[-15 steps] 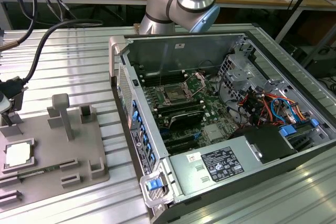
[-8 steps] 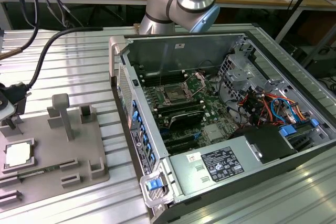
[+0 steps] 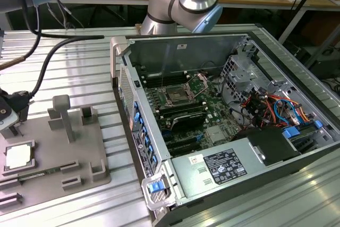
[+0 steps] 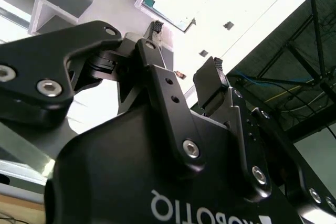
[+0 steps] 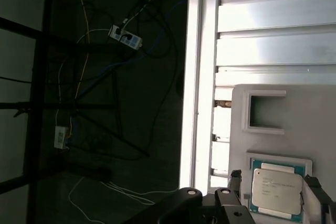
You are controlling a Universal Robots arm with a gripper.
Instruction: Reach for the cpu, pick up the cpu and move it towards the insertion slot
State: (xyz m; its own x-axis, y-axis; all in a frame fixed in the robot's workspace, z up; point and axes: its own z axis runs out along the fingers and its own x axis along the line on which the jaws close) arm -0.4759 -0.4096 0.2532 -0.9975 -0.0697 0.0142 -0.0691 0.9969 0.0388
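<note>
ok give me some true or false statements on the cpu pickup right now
The cpu lies in a recess of the grey fixture plate. True.
The gripper has its jaws shut on the cpu. False: the jaws stand open, one on either side of it.
The insertion slot sits on the motherboard inside the open computer case. True.
The fixture plate lies inside the case. False: it lies on the ribbed metal table, to the exterior view's left of the case.

The cpu (image 3: 17, 156), a flat silvery square, lies in a grey plate's (image 3: 79, 158) recess; the metal-framed insertion slot (image 3: 174, 97) sits on the motherboard (image 3: 212, 115), well apart.
</note>
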